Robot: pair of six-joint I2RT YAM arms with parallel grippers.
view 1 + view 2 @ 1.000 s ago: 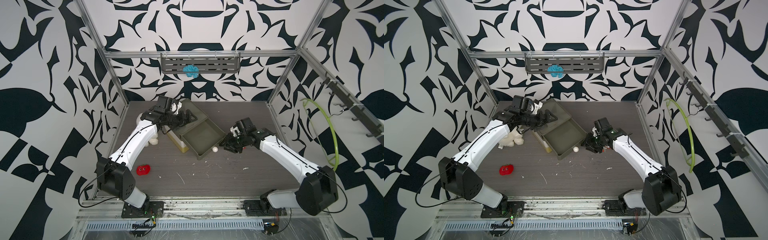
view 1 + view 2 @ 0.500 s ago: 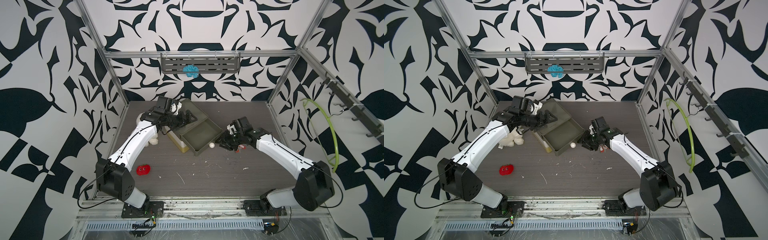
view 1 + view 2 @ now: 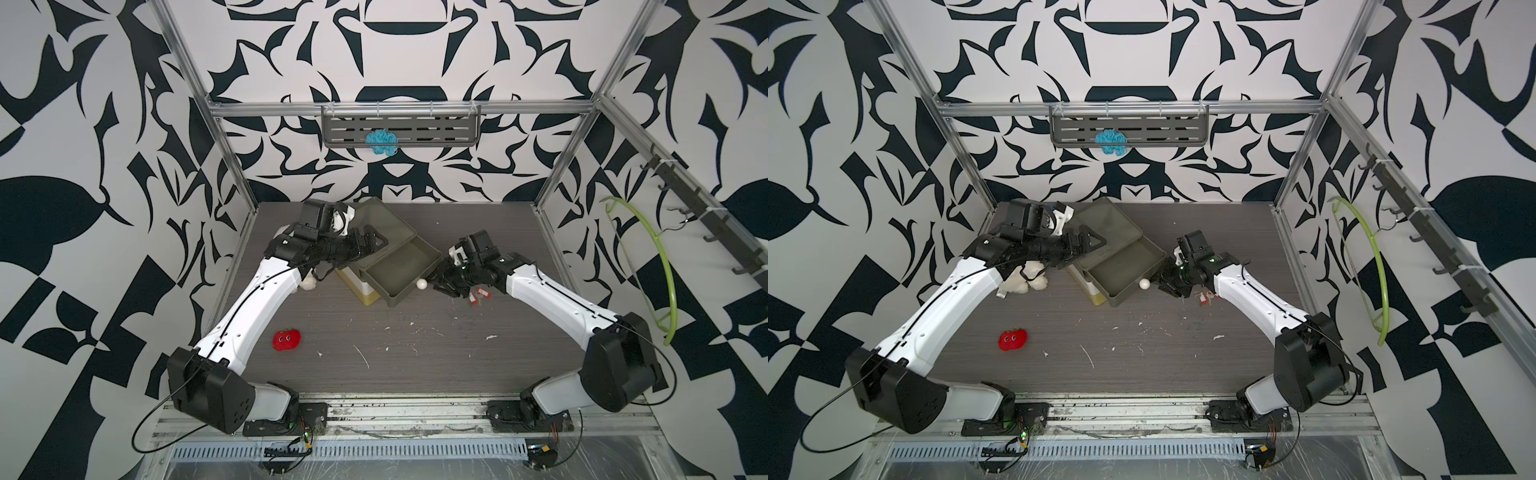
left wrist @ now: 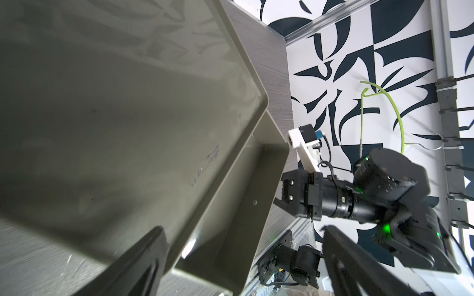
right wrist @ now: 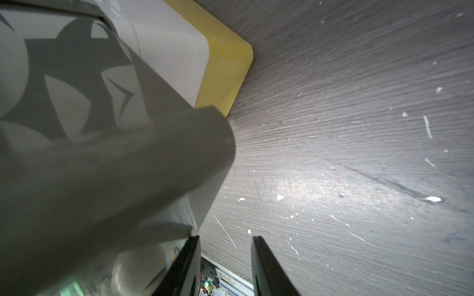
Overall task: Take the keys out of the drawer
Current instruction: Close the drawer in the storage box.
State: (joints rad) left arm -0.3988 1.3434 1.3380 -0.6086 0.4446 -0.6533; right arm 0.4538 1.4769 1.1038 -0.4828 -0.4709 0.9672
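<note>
The keys lie on the table at centre right, under my right arm; the drawer looks empty, though its near wall may hide a corner. My right gripper sits half-open, holding nothing, by the drawer's knob. My left gripper is spread wide above the cabinet, so I'd withdraw without nudging the keys.

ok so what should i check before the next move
1. Olive plastic drawer pulled open: ok.
2. Drawer free of keys: ok, its floor looks bare in both top views.
3. Red-tagged metal keys lying on the dark wood-grain table: ok, by the right arm.
4. Whole bunch out: cannot tell, the arm may hide part of it.
5. Right claw free: ok, open, nothing between its fingers.
6. Left claw free: ok, open wide, holding nothing.
</note>
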